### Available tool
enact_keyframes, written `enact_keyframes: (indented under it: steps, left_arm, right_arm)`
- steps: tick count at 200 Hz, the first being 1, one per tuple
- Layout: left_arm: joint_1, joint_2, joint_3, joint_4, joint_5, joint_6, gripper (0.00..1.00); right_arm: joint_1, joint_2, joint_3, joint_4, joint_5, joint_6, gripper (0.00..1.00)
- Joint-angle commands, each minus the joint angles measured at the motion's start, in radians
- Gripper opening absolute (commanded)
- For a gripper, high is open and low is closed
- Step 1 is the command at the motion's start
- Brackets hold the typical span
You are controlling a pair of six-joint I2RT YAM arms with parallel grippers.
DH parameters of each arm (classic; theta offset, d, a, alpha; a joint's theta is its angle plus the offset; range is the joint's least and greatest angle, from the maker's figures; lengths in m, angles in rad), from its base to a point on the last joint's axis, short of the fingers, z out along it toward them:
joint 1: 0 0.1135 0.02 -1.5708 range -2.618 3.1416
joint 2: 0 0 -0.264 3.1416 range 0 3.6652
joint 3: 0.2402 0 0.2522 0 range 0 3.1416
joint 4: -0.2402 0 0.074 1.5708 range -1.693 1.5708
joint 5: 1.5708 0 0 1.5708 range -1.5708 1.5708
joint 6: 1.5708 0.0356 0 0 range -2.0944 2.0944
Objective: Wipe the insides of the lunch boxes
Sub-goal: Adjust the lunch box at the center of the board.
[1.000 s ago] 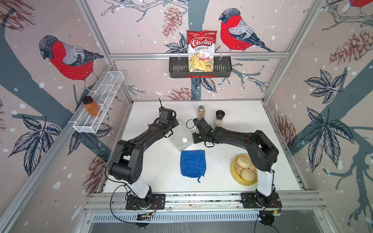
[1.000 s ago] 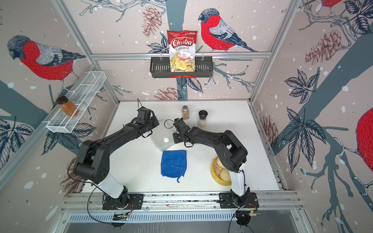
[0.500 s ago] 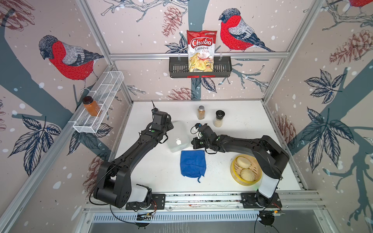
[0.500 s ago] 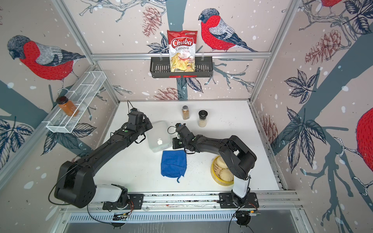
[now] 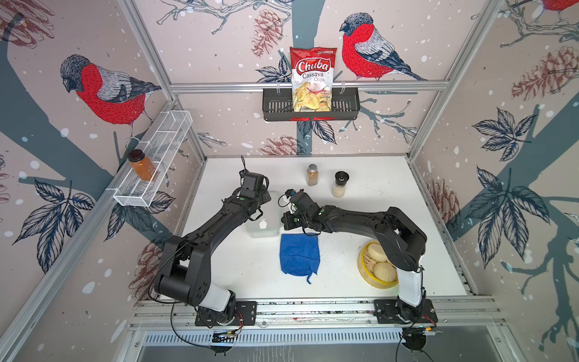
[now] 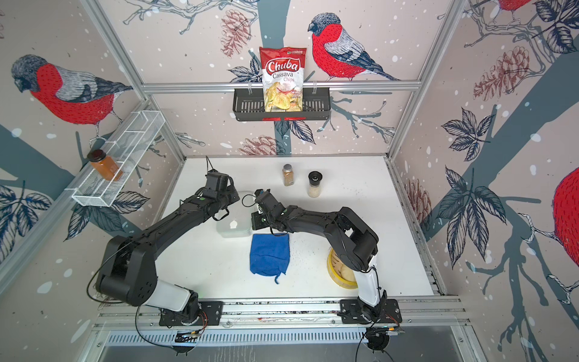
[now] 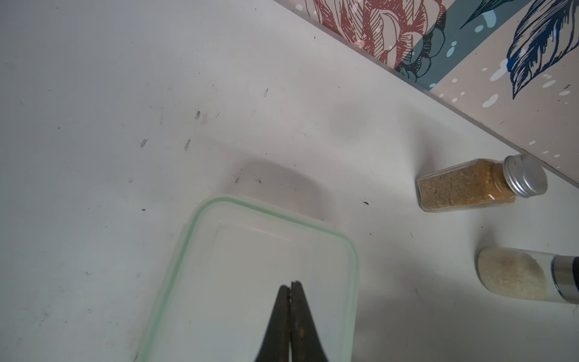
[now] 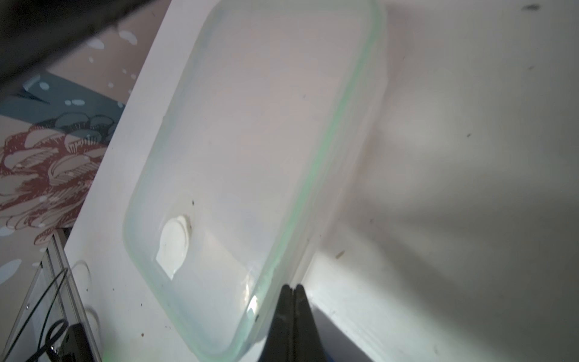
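White table point(image 5: 376, 194), scuffed and flecked with small dark marks, closed in on three sides by pale wallpaper of red-breasted birds, pine cones and blue leaves, set in a metal frame. On the back wall, a black basket point(image 5: 275, 105) with a red-and-white chip bag point(image 5: 313, 78). On the left wall, a white wire shelf point(image 5: 166, 138) with an amber jar point(image 5: 141, 165). Near the back of the table, a spice bottle point(image 5: 312, 175) beside a grinder point(image 5: 339, 185), both upright.

Mid-table, a clear lunch box point(image 5: 266, 227) with a pale green rim and a white spot, flat on the surface between the tips of the two arms. Just in front of it, a crumpled blue cloth point(image 5: 299, 255). Off to the right, a round yellow steamer point(image 5: 374, 283) with buns, partly under the right arm.

Left gripper point(image 7: 289, 286) fully closed, nothing between the fingers, tips over the lunch box. Right gripper point(image 8: 292, 290) likewise closed and empty, tips at the outer edge of the green rim, contact unclear.
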Motion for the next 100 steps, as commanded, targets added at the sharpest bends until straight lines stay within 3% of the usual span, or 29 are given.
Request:
enact_keyframes:
  steps: [1,11,19,32,48,65,100]
  left_arm:
    - [0.008,0.029,0.020,-0.023,-0.030,0.022,0.00]
    - [0.011,0.042,0.022,-0.032,-0.030,0.024,0.00]
    - [0.015,0.051,0.022,-0.037,-0.028,0.026,0.00]
    - [0.019,0.062,0.018,-0.037,-0.017,0.028,0.00]
    - [0.024,0.076,0.012,-0.034,0.010,0.027,0.00]
    - [0.027,0.080,-0.001,-0.026,0.044,0.024,0.01]
    - [0.036,0.077,-0.047,0.009,0.120,0.024,0.09]
  right_arm:
    - [-0.011,-0.035,-0.065,0.052,-0.029,0.035,0.00]
    - [-0.042,-0.065,-0.132,0.126,-0.085,0.064,0.04]
    - [-0.075,-0.085,-0.186,0.192,-0.136,0.088,0.15]
    - [-0.133,-0.101,-0.254,0.300,-0.239,0.129,0.45]
    - [-0.192,-0.097,-0.302,0.427,-0.357,0.167,0.60]
    - [-0.223,-0.076,-0.311,0.503,-0.413,0.180,0.68]
    - [-0.243,0.026,-0.309,0.768,-0.548,0.286,0.68]
